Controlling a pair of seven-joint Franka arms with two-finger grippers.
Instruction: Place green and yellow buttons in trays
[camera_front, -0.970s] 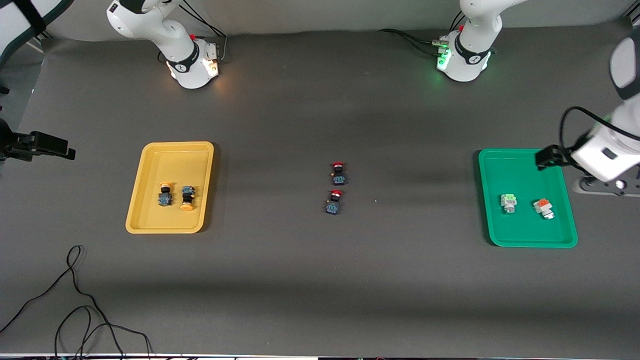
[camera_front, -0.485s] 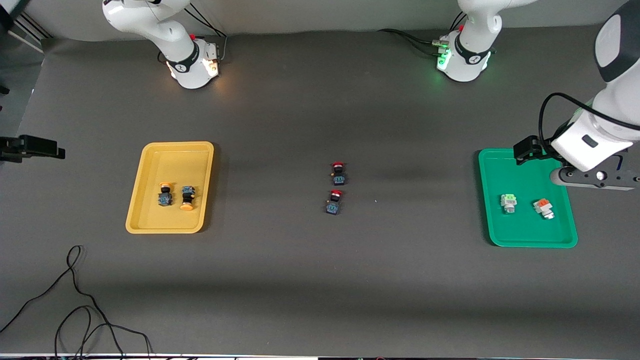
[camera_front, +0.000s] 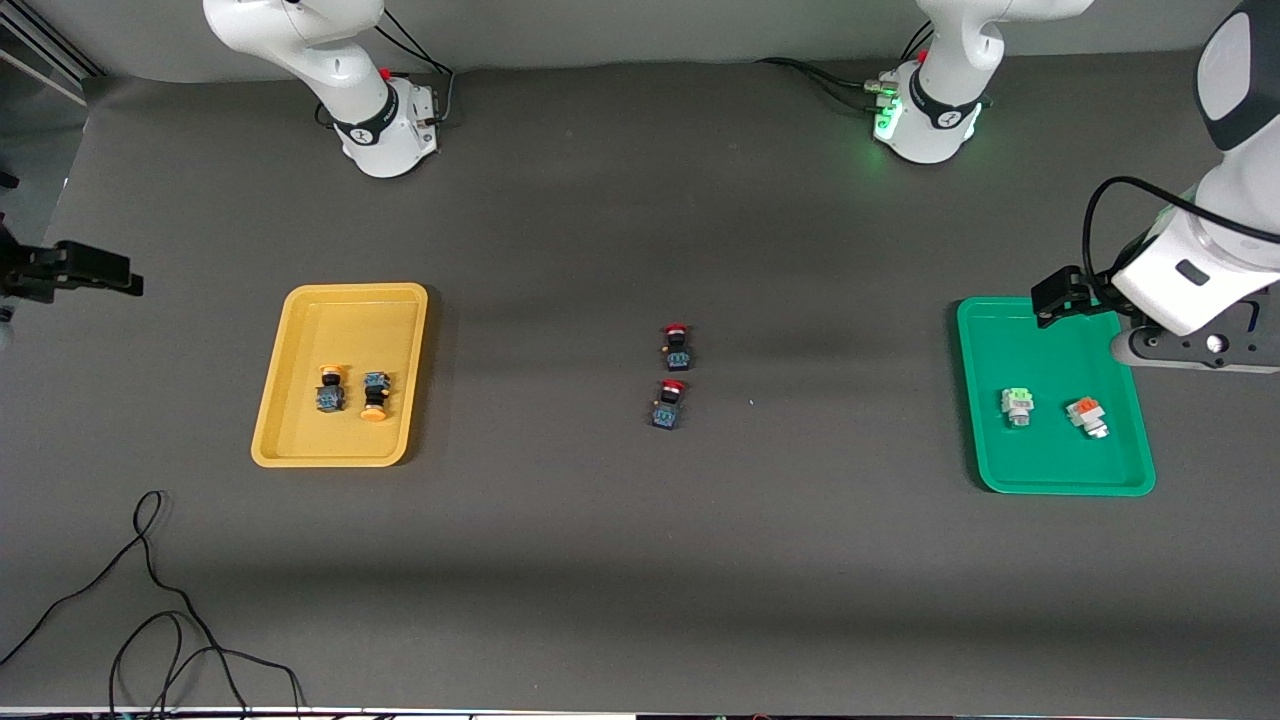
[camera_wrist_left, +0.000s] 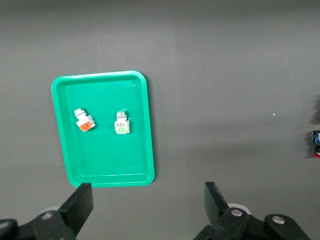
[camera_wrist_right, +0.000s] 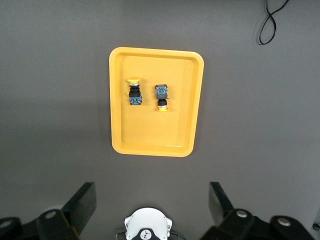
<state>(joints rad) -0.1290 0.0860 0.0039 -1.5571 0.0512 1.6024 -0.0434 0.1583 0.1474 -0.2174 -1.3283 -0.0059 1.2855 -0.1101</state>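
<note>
The yellow tray (camera_front: 345, 320) holds two yellow-capped buttons (camera_front: 331, 388) (camera_front: 375, 394), lying side by side; they also show in the right wrist view (camera_wrist_right: 134, 91) (camera_wrist_right: 161, 97). The green tray (camera_front: 1040, 335) holds the green-capped button (camera_front: 1017, 405), which also shows in the left wrist view (camera_wrist_left: 121, 123). My left gripper (camera_wrist_left: 147, 205) is open and empty, high over the table at the green tray's edge nearest the robot bases. My right gripper (camera_wrist_right: 151, 202) is open and empty, high over the table between the yellow tray (camera_wrist_right: 150, 135) and the right arm's base.
An orange-capped white button (camera_front: 1086, 417) lies in the green tray beside the green one. Two red-capped buttons (camera_front: 677, 347) (camera_front: 668, 403) lie mid-table. A black cable (camera_front: 150, 600) loops near the front corner at the right arm's end.
The left arm's hand has risen and moved toward the middle of the table. The right arm's hand has shifted slightly at the view's edge. The buttons have not moved.
</note>
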